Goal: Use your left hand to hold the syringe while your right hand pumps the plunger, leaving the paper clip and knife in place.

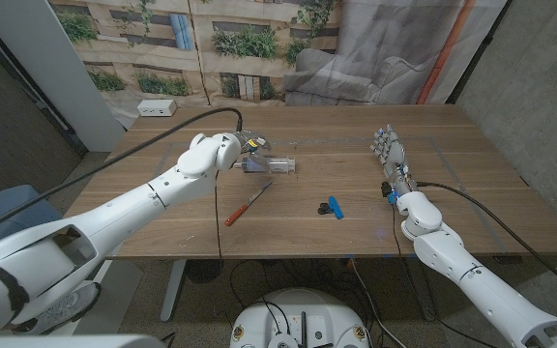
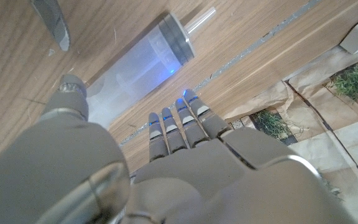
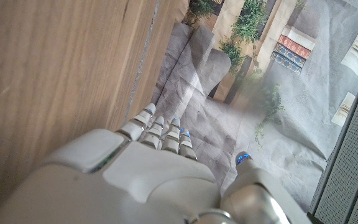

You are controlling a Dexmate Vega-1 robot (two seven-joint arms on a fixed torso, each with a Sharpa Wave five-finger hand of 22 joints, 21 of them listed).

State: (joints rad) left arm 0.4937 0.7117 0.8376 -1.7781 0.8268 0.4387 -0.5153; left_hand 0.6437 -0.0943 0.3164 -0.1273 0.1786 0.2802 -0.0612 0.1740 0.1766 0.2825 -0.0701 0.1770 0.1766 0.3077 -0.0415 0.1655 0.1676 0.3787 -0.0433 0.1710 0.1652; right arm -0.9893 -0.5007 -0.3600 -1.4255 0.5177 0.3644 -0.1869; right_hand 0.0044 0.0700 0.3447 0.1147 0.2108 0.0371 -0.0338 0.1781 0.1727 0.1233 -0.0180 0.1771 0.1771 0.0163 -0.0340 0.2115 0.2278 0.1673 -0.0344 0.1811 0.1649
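Observation:
A clear syringe (image 1: 271, 166) lies on its side on the wooden table (image 1: 356, 179), left of the middle. In the left wrist view its barrel (image 2: 135, 68) and nozzle are plain. My left hand (image 1: 222, 152) hovers at the syringe's left end, its thumb (image 2: 73, 93) by the barrel and its fingers (image 2: 178, 121) spread beside the barrel, gripping nothing. A red-handled knife (image 1: 248, 206) lies in front of the syringe, its blade (image 2: 51, 22) showing. The blue paper clip (image 1: 334, 207) sits near the centre front. My right hand (image 1: 391, 155) stands far to the right, fingers (image 3: 160, 130) extended, holding nothing.
A white box (image 1: 158, 108) sits at the table's back left corner. A black cable (image 1: 211, 116) arcs over the left arm. A grey sheet and a printed backdrop (image 1: 259, 48) hang behind the table. The table's right edge runs well away from my right hand.

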